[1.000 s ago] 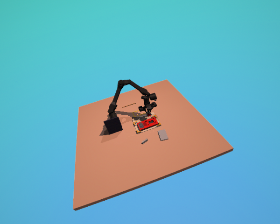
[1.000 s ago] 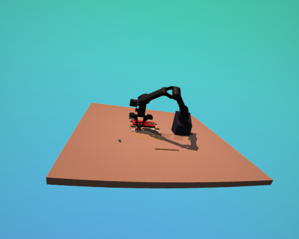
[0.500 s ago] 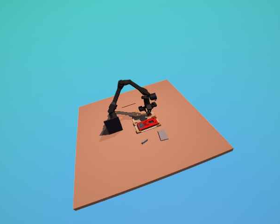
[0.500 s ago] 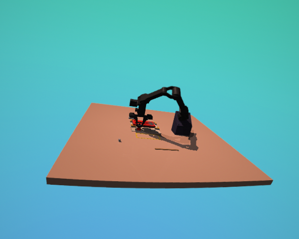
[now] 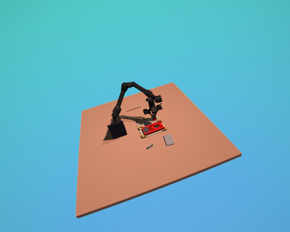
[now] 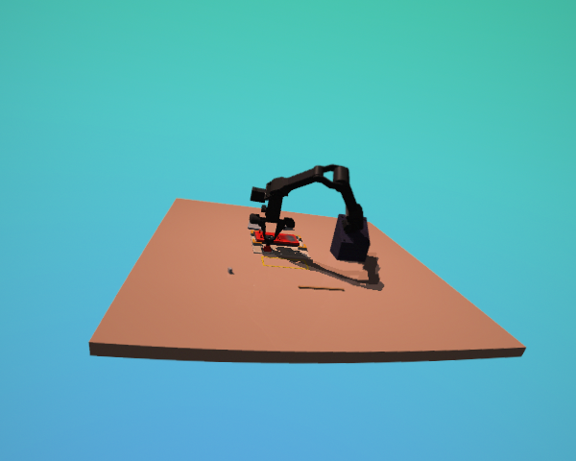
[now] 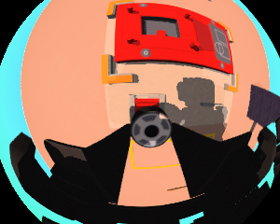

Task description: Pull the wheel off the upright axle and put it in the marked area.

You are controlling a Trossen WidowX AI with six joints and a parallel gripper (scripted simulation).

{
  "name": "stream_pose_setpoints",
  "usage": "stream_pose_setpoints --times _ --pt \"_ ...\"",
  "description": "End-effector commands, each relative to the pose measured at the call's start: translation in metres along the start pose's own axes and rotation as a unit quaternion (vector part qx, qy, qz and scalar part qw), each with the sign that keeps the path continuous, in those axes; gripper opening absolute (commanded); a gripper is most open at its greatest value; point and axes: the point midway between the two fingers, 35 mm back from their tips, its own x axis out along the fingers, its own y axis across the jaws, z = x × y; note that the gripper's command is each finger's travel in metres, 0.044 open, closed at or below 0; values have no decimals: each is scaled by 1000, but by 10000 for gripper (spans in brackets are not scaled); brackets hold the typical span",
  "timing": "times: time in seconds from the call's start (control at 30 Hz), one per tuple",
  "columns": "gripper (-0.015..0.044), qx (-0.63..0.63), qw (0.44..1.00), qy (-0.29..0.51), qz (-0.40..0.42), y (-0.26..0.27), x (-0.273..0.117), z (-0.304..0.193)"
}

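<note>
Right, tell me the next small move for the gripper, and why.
Probably a short, straight lift. The gripper is shut on the wheel, which sits just above a small red mount, so it may not be off the axle. The yellow-outlined marked area lies just beside it and toward the arm's base, so after rising it need only shift slightly and lower.

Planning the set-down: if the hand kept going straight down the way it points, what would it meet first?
The hand is shut on the wheel, pointing down. The wheel would likely touch first, on the small red block right under it, short of the yellow outline; depth is unclear.
</note>
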Motion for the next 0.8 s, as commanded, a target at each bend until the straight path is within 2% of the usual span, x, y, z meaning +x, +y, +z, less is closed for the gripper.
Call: stream_pose_setpoints --times 0.0,0.77 --pt "0 0 1000 0 3 1 -4 1" --pt "0 0 1000 1 4 1 -12 1"
